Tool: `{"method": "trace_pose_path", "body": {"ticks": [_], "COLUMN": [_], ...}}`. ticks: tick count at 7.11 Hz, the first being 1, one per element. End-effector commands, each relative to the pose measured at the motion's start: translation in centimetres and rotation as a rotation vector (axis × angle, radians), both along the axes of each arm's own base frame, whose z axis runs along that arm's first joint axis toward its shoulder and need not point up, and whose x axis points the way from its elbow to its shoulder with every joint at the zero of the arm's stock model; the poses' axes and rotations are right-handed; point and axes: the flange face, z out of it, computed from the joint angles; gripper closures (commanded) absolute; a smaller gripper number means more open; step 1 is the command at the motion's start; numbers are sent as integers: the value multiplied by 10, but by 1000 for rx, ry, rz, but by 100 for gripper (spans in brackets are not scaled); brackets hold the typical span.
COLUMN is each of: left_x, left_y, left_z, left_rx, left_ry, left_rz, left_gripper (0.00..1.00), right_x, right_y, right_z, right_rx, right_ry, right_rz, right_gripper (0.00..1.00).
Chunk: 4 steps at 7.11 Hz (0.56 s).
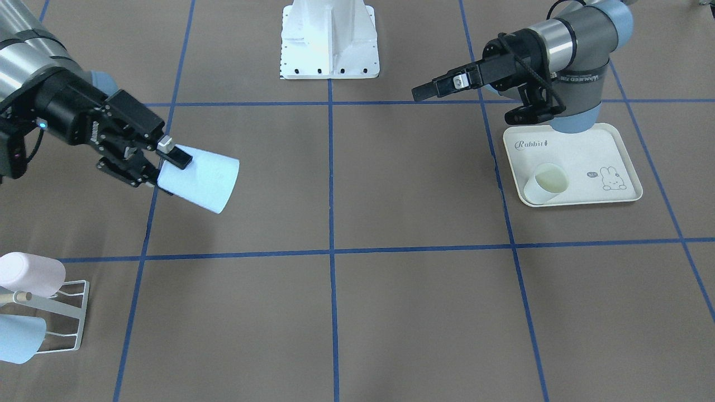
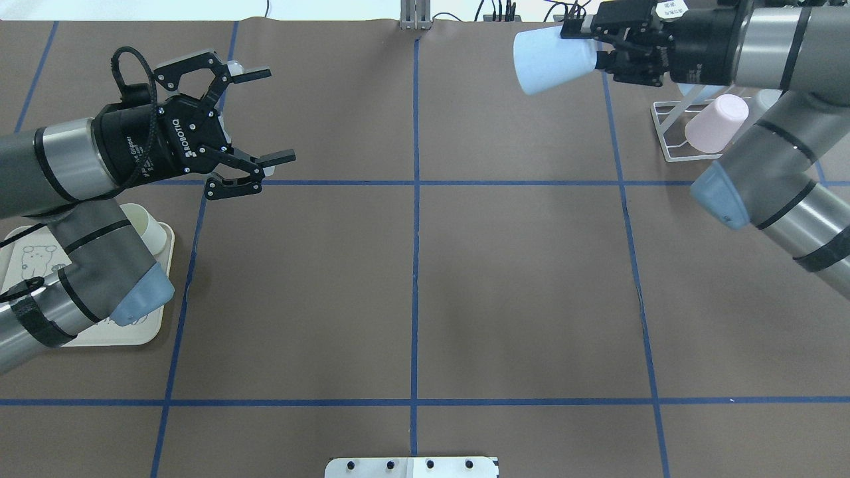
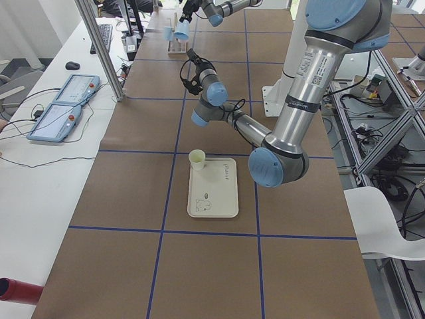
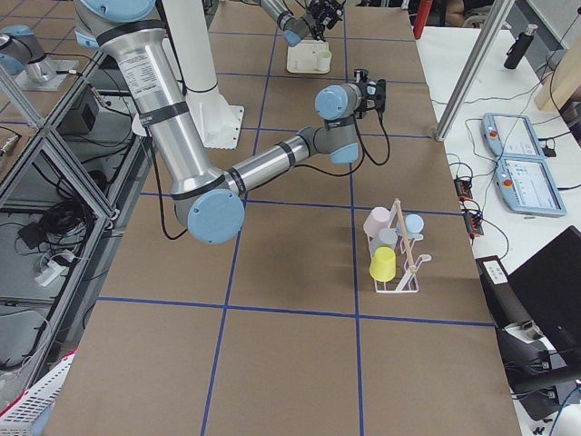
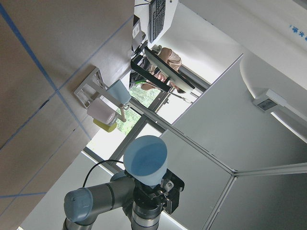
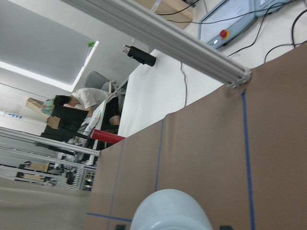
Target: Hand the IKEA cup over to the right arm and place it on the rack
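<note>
right hand [image 1: 172, 172] clenched on blue cup [image 1: 204, 178] | left hand [image 2: 275, 114] released | rack [image 1: 82, 315] apart from cup

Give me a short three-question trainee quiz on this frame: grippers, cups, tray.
1. True or false: the left gripper is open and empty.
2. The blue cup held off the table is in: A) the left gripper, B) the right gripper, C) neither gripper.
3. Fill in: the cream cup is on the ____.

Key: 1 true; 2 B; 3 tray.
</note>
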Motion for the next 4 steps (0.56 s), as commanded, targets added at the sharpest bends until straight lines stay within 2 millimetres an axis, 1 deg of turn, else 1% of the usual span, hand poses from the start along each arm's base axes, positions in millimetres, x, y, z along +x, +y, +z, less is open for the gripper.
{"method": "trace_pose_path", "body": {"ticks": [1,2,3,4], "left_x": [10,11,12,13], "left_y": [-5,-7,-9,-16], "left_z": [13,16,18,23], "left_rx": [-21,-28,-36,-22], "left_ry": [-25,-32,-43,-98], "left_rz": [4,3,0,-36], "left_gripper": [0,0,0,0], "right_x": [78,118,160,190], "right_y": [-44,-56,-68,-77], "right_z": [42,76,97,116], "right_rx": [-20,34,80,127], "right_ry": [306,483,638,783], "right_rz": [106,90,72,37], "right_gripper": [80,80,79,79]}}
